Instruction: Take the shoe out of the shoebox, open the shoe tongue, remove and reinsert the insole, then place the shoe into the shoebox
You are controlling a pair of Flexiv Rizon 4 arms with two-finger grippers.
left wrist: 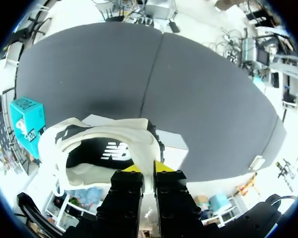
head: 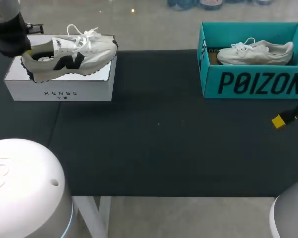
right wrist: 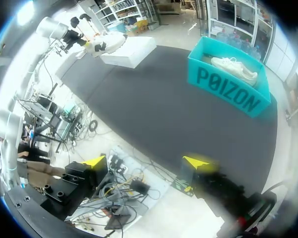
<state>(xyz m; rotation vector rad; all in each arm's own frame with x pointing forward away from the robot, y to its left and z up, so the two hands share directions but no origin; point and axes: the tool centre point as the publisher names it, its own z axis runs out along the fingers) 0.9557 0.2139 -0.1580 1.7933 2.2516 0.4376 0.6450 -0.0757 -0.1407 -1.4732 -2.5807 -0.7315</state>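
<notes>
A white sneaker with a black logo and white laces is over the white shoebox at the back left of the table. My left gripper is shut on its heel collar. In the left wrist view the collar is pinched between the yellow tips of the left gripper, and the dark insole shows inside the shoe. I cannot tell whether the sole touches the box. My right gripper stands open and empty off the table's right front edge, one yellow tip showing in the head view.
A teal open shoebox stands at the back right with a second white sneaker lying in it. The same teal box is ahead of my right gripper. The black tabletop stretches between the two boxes.
</notes>
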